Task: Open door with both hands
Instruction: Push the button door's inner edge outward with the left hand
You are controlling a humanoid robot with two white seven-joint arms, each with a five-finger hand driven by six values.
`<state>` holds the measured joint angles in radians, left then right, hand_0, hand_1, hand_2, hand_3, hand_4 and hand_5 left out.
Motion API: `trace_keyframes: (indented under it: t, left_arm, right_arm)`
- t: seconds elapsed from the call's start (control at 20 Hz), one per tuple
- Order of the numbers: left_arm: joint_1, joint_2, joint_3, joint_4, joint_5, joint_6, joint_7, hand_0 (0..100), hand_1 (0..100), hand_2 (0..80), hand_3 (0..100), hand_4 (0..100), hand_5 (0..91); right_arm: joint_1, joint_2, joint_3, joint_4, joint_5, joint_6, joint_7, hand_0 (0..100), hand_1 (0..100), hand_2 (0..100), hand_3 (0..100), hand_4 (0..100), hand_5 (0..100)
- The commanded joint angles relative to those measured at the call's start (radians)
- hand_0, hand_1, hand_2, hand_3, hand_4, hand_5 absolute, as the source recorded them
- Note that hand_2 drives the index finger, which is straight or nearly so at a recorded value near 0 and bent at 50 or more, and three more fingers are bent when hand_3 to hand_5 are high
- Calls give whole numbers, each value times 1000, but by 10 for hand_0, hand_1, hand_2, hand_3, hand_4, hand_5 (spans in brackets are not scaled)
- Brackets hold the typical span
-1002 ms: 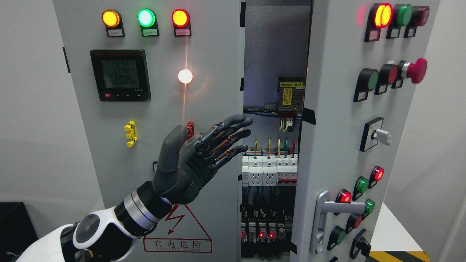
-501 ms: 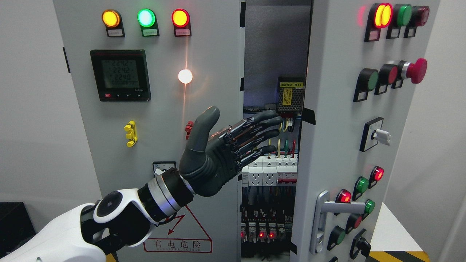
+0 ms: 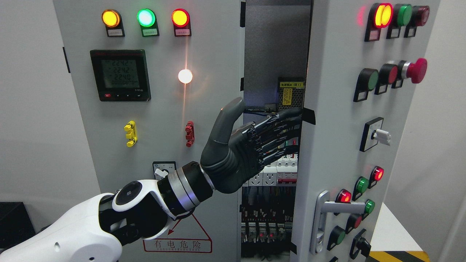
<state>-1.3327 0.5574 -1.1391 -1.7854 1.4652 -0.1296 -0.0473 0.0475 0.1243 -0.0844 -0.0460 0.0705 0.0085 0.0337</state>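
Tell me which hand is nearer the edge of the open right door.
Left. The left hand reaches across the gap, its fingers going behind the right door's edge. The right hand is not in view.

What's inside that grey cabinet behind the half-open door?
Inside the cabinet: a yellow-labelled power supply, white sockets, and breakers below. The left hand covers the wiring between them.

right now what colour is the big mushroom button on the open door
Red, clearest in the head view: mushroom button.
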Motion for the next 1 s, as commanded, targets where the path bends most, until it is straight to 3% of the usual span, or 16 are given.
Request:
trace_keyframes:
  t: [0.0,0.95]
  left_arm:
    - [-26,-65,-30,-6,29,-1,0,0,0,0,0,0,0]
    - [-28,-129,-36,-26,30,-1,0,0,0,0,0,0,0]
  right_arm:
    - [0,0,0,0,0,-1,0,0,0,0,0,0,0]
    - [0,0,0,0,0,-1,0,0,0,0,0,0,0]
